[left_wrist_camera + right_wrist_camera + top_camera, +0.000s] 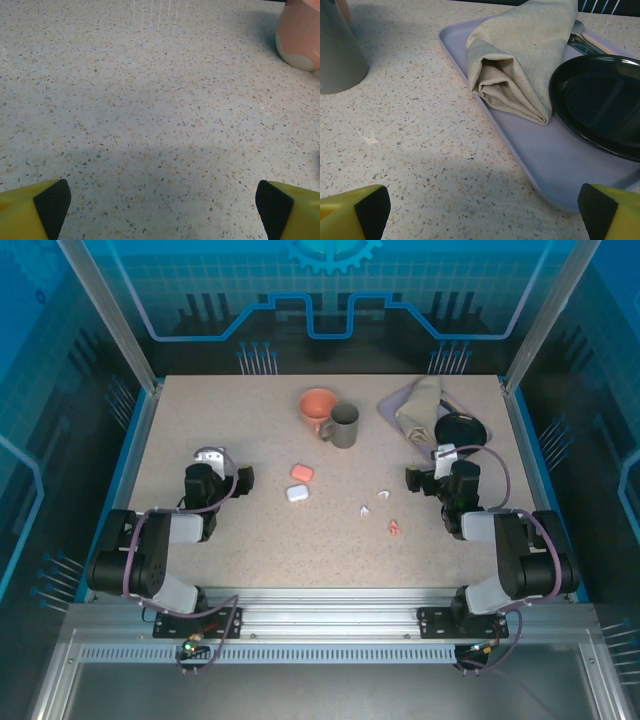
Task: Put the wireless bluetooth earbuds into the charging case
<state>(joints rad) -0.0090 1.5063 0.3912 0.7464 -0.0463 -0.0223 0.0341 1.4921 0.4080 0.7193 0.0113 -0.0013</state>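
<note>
Top view, clock directions taken from the bench [200, 540] centre.

1. Left hand [242, 478]: at 9 o'clock, jaws spread wide, nothing held. In the left wrist view, the left hand [160, 202] shows yellow fingers with black pads in the two lower corners and bare speckled bench between them.
2. Right hand [412, 477]: at 3 o'clock, jaws spread wide, nothing held. It points toward the tray [530, 165].
3. Earbuds: all lie loose on the bench at 4 o'clock. One white earbud [365, 510] and the second white earbud [383, 494] lie near each other. The salmon-pink earbuds [394, 528] lie together just beyond them.
4. Cases: the salmon-pink case [301, 473] and the white case [297, 493] lie side by side just left of centre, apart from the earbuds.
5. Other items: orange cup [317, 405] and grey mug [344, 425] at 12 o'clock. The tray at 2 o'clock carries a folded cloth [520, 60], a black plate [600, 110] and a metal utensil [585, 40].
</note>
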